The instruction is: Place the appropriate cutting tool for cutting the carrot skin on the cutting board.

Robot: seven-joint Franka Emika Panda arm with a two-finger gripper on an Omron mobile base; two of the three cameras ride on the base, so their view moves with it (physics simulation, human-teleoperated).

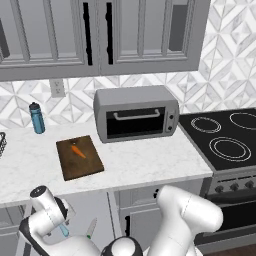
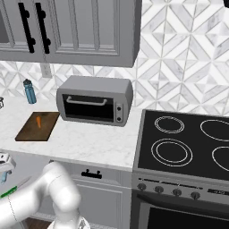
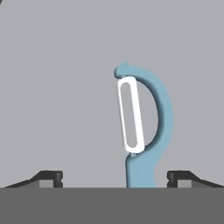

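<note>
Light-blue peeler (image 3: 144,131) between the spread fingers of the hand (image 3: 114,177), neither fingertip (image 3: 49,177) touching it, hand released, low in front of the counter (image 1: 150,162), carrot (image 1: 77,150) lying on the dark cutting board (image 1: 80,165), left of the toaster oven (image 1: 136,113)

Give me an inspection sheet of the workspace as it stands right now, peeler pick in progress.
Surface: white marble counter, cutting board lying flat on it.
Job's things: carrot on the board; light-blue peeler between the fingertips, handle toward the hand, not yet on the board.
Clutter: green-handled knife low beside the arm; blue bottle at the backsplash; toaster oven behind the board.
Grippers: gripper low, below counter level, jaws wide, either side of the peeler handle, no contact visible.
Cables: nothing seen.
Surroundings: stove to the right, grey cabinets above, wall outlet.
</note>
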